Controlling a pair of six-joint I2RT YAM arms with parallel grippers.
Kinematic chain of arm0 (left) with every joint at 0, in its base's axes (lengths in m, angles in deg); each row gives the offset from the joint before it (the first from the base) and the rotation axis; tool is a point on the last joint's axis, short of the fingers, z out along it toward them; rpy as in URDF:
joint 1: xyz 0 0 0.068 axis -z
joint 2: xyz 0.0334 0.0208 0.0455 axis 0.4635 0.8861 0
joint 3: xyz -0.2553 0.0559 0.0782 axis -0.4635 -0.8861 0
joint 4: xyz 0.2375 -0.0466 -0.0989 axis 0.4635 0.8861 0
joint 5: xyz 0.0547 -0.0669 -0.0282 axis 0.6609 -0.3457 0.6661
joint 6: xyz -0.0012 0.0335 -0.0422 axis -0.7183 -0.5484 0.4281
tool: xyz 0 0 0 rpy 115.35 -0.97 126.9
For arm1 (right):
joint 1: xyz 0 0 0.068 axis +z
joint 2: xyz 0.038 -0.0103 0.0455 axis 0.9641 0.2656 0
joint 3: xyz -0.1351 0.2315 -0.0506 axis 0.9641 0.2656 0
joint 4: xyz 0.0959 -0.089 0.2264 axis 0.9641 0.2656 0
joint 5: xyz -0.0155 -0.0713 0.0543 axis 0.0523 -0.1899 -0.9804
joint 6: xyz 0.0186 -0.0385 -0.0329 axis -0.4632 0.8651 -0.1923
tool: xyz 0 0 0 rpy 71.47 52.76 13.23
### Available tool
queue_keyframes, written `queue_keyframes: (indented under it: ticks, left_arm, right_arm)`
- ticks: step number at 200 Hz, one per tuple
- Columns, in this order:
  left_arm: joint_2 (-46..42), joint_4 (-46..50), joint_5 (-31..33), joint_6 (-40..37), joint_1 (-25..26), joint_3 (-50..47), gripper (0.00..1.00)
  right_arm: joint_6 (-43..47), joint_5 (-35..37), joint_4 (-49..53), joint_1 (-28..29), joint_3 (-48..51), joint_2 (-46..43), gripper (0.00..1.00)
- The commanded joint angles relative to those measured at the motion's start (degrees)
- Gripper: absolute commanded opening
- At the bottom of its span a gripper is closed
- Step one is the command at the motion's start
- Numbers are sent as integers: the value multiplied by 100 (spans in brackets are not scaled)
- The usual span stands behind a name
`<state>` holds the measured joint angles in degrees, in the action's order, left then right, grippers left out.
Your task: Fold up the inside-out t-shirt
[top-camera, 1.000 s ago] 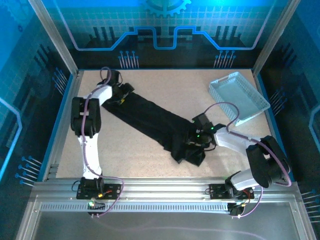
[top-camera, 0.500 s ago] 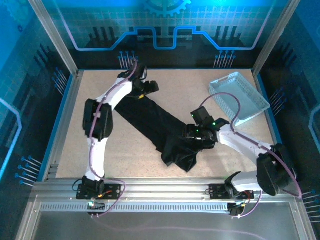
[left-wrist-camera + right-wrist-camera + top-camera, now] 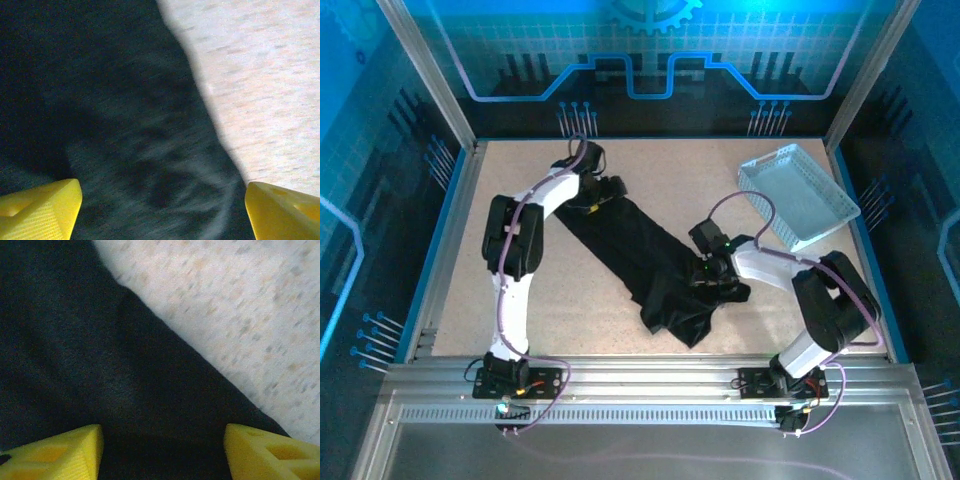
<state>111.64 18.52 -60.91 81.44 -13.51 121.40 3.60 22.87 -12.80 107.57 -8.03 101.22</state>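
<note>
The inside-out t-shirt (image 3: pixel 638 243) is a long black bunched strip lying diagonally across the table, from the back left to a crumpled heap at the front centre. My left gripper (image 3: pixel 607 189) hovers over its far end, open. In the left wrist view its yellow fingertips (image 3: pixel 42 206) stand wide apart above the blurred dark t-shirt (image 3: pixel 115 125), near the cloth's edge. My right gripper (image 3: pixel 709 272) is over the near, crumpled end, open. The right wrist view has both yellow fingertips (image 3: pixel 57 454) spread over flat black t-shirt (image 3: pixel 100 370), with nothing pinched between them.
A light grey perforated tray (image 3: pixel 798 195) sits at the back right, apart from the shirt. Speckled beige tabletop (image 3: pixel 570 300) lies bare left and front of the cloth. Metal frame posts and blue walls ring the table.
The left arm swung from the back-left corner toward the middle and its jaws widened. The shirt's far end shifted right. The right gripper stayed over the crumpled end.
</note>
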Motion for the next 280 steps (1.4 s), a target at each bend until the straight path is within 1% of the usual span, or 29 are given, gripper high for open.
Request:
queue_keyframes:
  ticks: [1, 13, 39, 55, 69, 88, 103, 123, 131, 138, 162, 175, 188, 200, 211, 223, 244, 259, 280]
  left_arm:
    - [736, 395, -306, -339, 467, 672, 87]
    - [1093, 741, -312, -511, 649, 1347, 87]
    - [1856, 1315, -367, -913, 1065, 2871, 87]
    - [2188, 1407, -563, -1020, 1293, 3407, 87]
    - [2314, 1355, -741, -1010, 1452, 3598, 87]
    - [2176, 1406, -794, -1231, 1641, 3628, 88]
    - [1886, 1634, -722, -1447, 1681, 3617, 89]
    - [1089, 2227, -41, -1512, 1636, 3346, 94]
    - [539, 2270, 221, -1455, 1623, 2846, 96]
    - [-56, 2125, 403, -1356, 1628, 2284, 98]
    - [-2258, 1197, 674, -722, 1615, -590, 99]
    - [-3284, 772, 673, -279, 1628, -2020, 99]
    - [-4140, 552, 623, 167, 1674, -3284, 98]
    - [-4819, 474, 511, 504, 1768, -4282, 98]
    - [-5452, 403, 462, 823, 1957, -5073, 97]
    - [-6010, 387, 382, 1182, 2241, -5746, 95]
    - [-6744, 472, 400, 1758, 2703, -6466, 94]
    - [-7141, 173, 399, 2126, 2901, -6920, 92]
    - [-7504, -86, 556, 2364, 2934, -7291, 90]
  right_arm:
    - [-604, -459, 353, 607, 491, -142, 66]
    - [-869, -567, 389, 946, 604, -309, 66]
    - [-1329, -491, 740, 1561, 520, -630, 66]
    - [-1643, -565, 614, 1925, 508, -753, 66]
    - [-1842, -586, 566, 2099, 450, -795, 66]
    - [-1851, -257, 602, 2124, 421, -1036, 67]
    - [-1647, -272, 513, 1937, 475, -1315, 67]
    - [-1323, -553, 589, 1501, 529, -1679, 65]
    - [-1199, -552, 748, 1386, 544, -1828, 65]
    - [-1098, -562, 896, 1273, 560, -1938, 65]
    - [-951, -760, 1249, 1019, 815, -2221, 64]
    - [-960, -894, 1277, 982, 1033, -2346, 63]
    - [-1017, -1058, 1297, 948, 1234, -2434, 63]
    - [-1070, -1139, 1338, 968, 1404, -2550, 62]
    - [-1121, -1247, 1348, 980, 1553, -2686, 62]
    - [-1166, -1461, 1291, 994, 1706, -2828, 61]
    - [-1252, -1694, 1094, 1137, 1840, -2977, 61]
    - [-1298, -1520, 1016, 1233, 1744, -2973, 61]
    - [-1199, -1142, 1025, 1340, 1392, -2727, 61]
